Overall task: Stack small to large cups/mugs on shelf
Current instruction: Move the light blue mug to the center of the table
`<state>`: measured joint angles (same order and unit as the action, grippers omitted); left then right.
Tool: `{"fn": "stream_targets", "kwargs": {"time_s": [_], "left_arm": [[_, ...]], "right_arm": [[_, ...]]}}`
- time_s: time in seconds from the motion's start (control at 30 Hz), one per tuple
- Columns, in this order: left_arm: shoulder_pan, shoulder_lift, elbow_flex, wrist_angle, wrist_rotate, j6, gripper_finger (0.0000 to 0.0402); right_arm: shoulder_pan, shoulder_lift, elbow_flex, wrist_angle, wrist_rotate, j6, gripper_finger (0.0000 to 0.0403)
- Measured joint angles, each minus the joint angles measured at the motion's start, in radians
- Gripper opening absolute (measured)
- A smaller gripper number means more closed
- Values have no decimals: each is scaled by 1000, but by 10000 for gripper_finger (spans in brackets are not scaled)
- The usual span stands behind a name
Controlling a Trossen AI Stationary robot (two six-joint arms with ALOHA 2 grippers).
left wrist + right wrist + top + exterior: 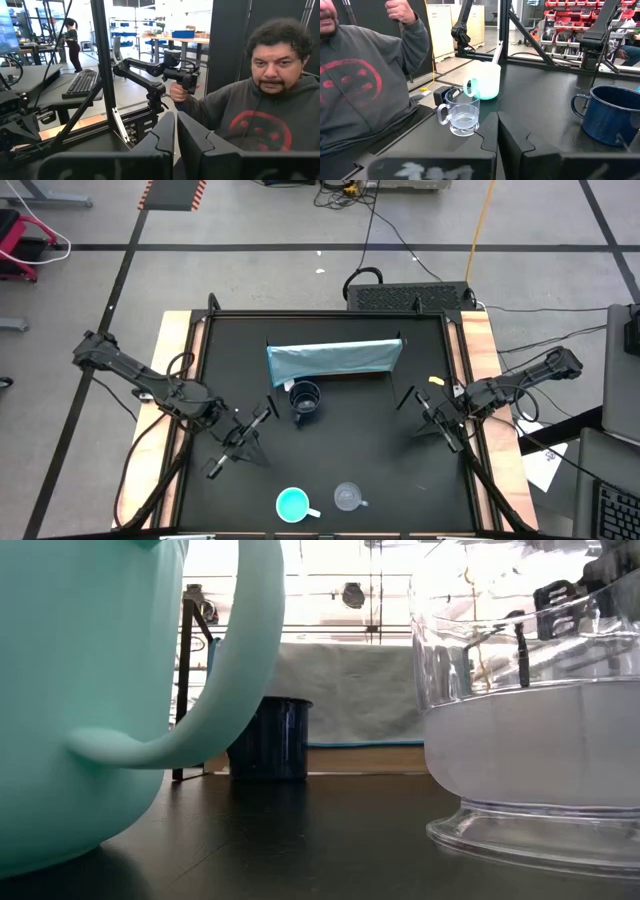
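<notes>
From above, the navy mug stands on the black surface just in front of the shelf, between the left gripper and the right gripper, while the turquoise mug and the clear mug stand side by side at the near edge, apart from both. In the left wrist view the jaws are together with nothing between them, and a person sits beyond. In the right wrist view the jaws are also together and empty; the clear mug is just ahead of them, the turquoise mug behind it, the navy mug to one side.
</notes>
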<state>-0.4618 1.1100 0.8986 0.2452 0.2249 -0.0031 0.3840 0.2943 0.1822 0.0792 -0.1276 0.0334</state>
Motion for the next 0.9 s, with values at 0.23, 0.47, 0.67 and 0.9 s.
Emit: {"fn": "stream_targets", "kwargs": {"time_s": [0.23,0.47,0.67,0.9], "left_arm": [[-13,72,-1,154,-2,-17,21],[-27,137,12,262,-1,-34,21],[-56,189,62,263,-1,-35,21],[-104,268,148,259,1,-12,21]], "right_arm": [[0,0,0,1,0,0,0],[0,0,0,3,0,0,0],[0,0,0,0,0,0,0],[0,0,0,0,0,-2,0]]}}
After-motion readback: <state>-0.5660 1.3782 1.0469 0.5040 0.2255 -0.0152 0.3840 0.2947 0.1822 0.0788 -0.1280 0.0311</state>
